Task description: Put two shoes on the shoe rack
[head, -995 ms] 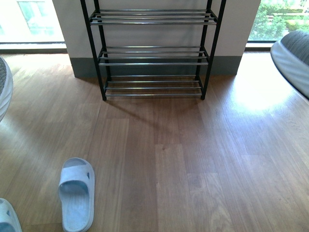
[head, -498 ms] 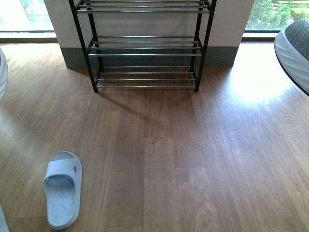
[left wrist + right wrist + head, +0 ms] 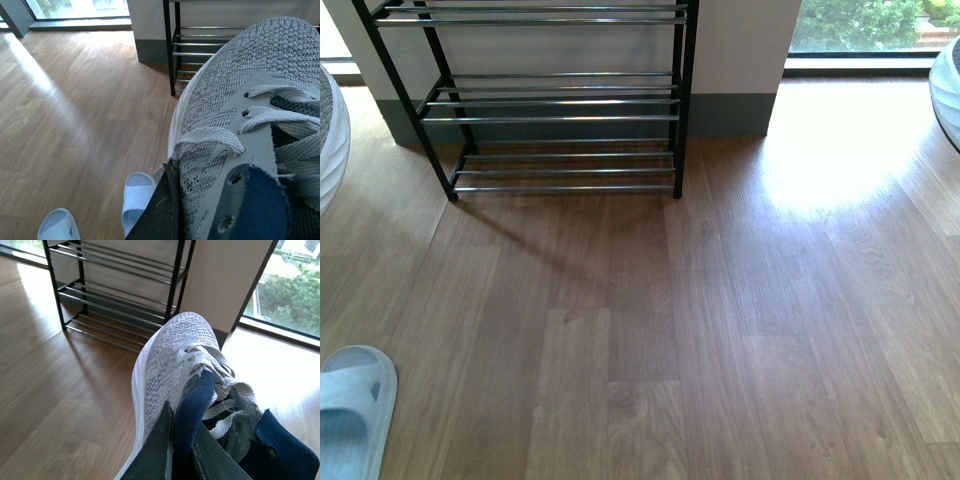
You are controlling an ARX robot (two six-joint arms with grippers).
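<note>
A wood-plank floor (image 3: 720, 330) fills the scene, with a bright patch of sunlight at the far right. The shoe rack (image 3: 555, 100) stands on it at the far left. A pale blue slipper (image 3: 350, 410) lies sole-down at the near left corner. The left wrist view shows a second slipper (image 3: 57, 227) just beside it.

I carry the left shoe (image 3: 240, 100) off the floor: grey knit, pale laces, navy tongue, white sole. In my front view only a sliver of it shows at the left edge. The right shoe (image 3: 170, 355), its match, peeks in at the upper right edge. The shoe rack (image 3: 560, 100), with a black frame and chrome bars, stands upper left against the wall.
</note>
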